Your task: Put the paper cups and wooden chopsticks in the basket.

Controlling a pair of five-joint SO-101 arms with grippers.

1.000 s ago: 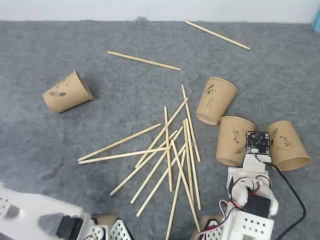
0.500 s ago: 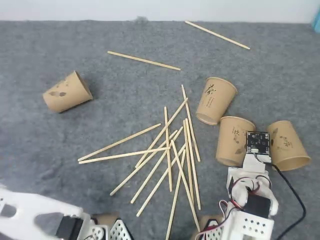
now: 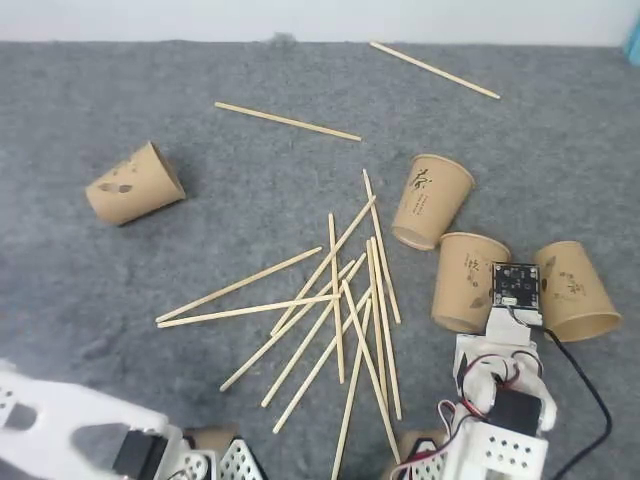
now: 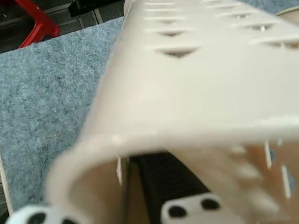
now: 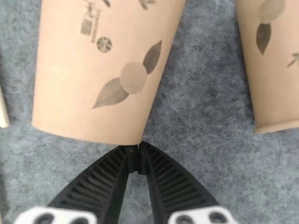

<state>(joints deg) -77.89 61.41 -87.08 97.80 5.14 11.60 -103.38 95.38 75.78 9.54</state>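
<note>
Black right claw was closed and empty, its tips at the base of a paper cup lying on its side on the grey counter. Wooden chopsticks lay strewn nearby, outside the white basket, which covered the left claw so its grip could not be told.
</note>
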